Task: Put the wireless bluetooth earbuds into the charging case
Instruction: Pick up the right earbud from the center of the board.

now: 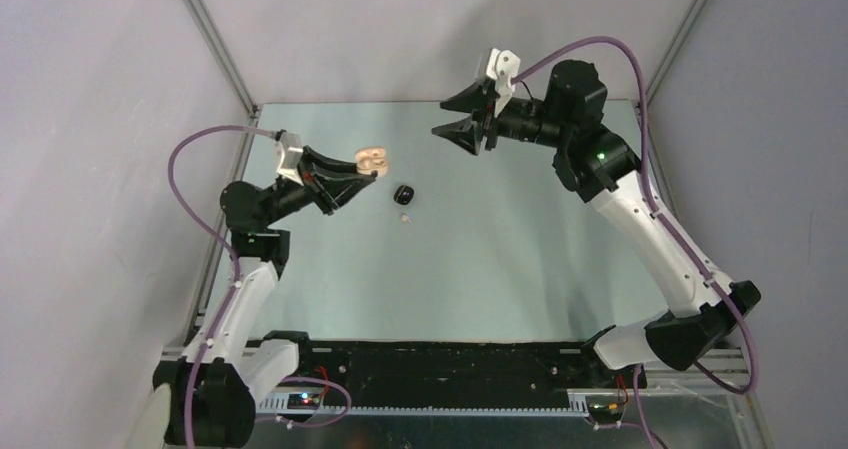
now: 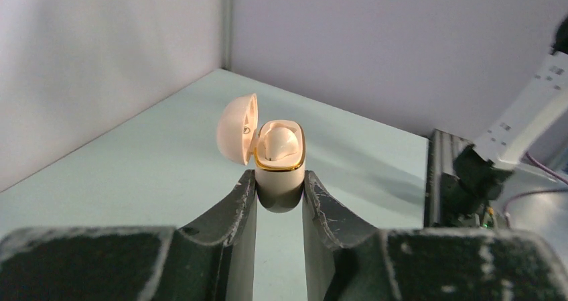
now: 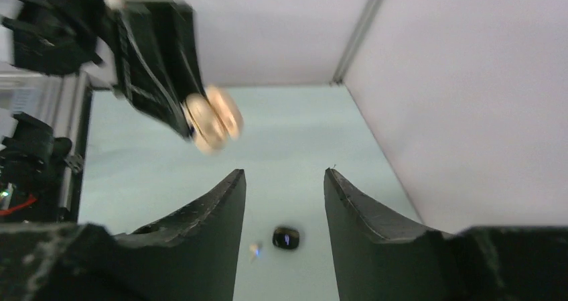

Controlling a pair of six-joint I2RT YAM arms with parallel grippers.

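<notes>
One open case (image 2: pixel 276 159), in left hand (image 2: pixel 278 182)

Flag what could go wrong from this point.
The cream case is pinched only by its lower body between the jaws of the left gripper; pushing a bud in could tilt or slip it. The loose pale earbud lies tiny beside the black case; the open right gripper could nudge that case or flick the bud away.
</notes>
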